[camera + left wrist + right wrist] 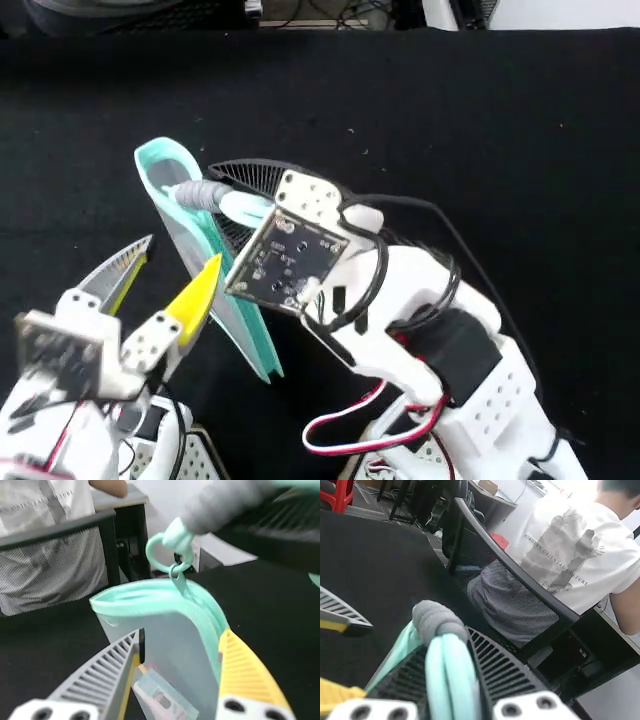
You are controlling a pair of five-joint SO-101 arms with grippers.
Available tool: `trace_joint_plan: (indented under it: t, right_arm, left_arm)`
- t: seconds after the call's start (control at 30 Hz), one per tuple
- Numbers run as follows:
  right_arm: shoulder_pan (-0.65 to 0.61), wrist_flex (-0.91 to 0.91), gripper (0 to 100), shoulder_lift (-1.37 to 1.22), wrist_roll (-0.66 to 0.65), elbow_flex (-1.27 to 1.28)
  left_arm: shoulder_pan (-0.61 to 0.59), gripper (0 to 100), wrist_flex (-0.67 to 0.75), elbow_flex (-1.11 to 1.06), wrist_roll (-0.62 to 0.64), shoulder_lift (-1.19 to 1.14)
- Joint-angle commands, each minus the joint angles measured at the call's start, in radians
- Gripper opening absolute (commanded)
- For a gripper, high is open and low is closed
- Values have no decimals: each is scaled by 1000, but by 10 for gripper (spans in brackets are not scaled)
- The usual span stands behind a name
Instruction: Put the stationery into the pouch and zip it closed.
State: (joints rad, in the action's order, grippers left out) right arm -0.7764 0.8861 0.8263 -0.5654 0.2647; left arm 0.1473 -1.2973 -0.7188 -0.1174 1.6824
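The teal-edged pouch (pixel 240 330) hangs above the black table, its mouth (pixel 150 597) facing up and its zip pull ring (pixel 170 550) at the top. My right gripper (pixel 235 200) is shut on a teal strap (pixel 240 207), whose grey end (pixel 435 620) is at the pouch's mouth. My left gripper (pixel 180 252) is open at the pouch's side. Its yellow finger (pixel 245 670) rests against the teal edge, and its grey finger (pixel 100 675) stands clear. Something pale shows through the pouch's wall (pixel 160 695).
Black cloth covers the table (pixel 480 130), with free room to the right and at the back. Red and white cables (pixel 350 420) loop by the right arm's base. A mesh chair (pixel 520 600) stands beyond the table's edge.
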Motion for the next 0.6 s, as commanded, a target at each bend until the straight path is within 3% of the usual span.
trace_joint_plan:
  t: [0.0,0.27,0.57]
  right_arm:
    - [-12,32,12,-48,-6,-110]
    - [-17,176,12,-116,-8,-254]
    - [-18,244,12,-113,-8,-274]
  left_arm:
    - [-8,257,-52,119,-9,-15]
    - [229,257,-21,22,-9,-18]
    - [128,257,114,-134,-9,-17]
